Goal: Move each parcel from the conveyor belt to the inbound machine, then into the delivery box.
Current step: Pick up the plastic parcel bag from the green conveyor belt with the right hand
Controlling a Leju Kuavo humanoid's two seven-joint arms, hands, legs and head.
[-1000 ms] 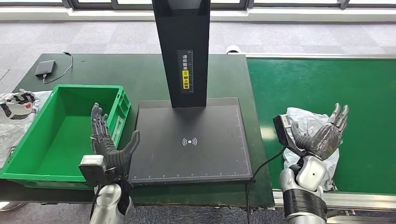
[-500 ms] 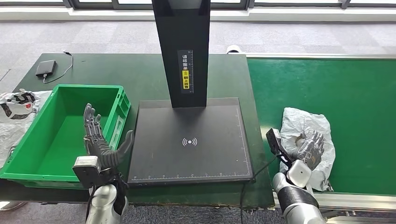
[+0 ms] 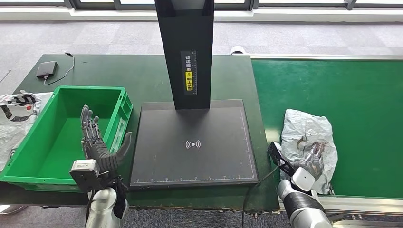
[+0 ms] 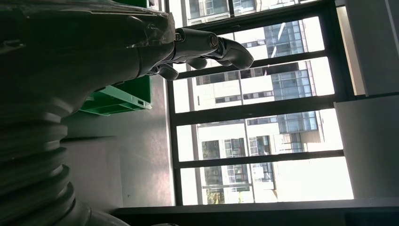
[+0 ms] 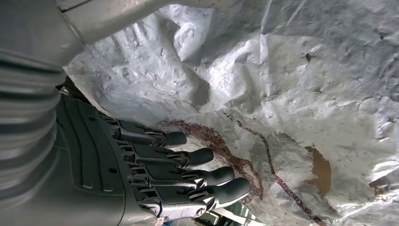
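A crumpled grey plastic parcel (image 3: pixel 306 130) (image 5: pixel 306 84) lies on the green conveyor belt (image 3: pixel 342 85) near its front left corner. My right hand (image 3: pixel 313 159) (image 5: pixel 155 165) is low over the parcel's near end, fingers stretched out and resting on the wrinkled plastic, gripping nothing. My left hand (image 3: pixel 97 145) (image 4: pixel 94 52) is raised with fingers spread and empty, at the right wall of the green delivery box (image 3: pixel 90 89) (image 4: pixel 122 99), which has nothing inside. The inbound machine's black plate (image 3: pixel 192 156) is bare, with its black column (image 3: pixel 185 47) behind.
A black device with a cable (image 3: pixel 46 69) sits at the table's back left. A white bag (image 3: pixel 16 107) lies left of the green box. A black cable (image 3: pixel 266 178) hangs from my right wrist over the table's front edge.
My right hand came down from a raised, open pose above the parcel onto its near end. My left hand drifted slightly left, still spread.
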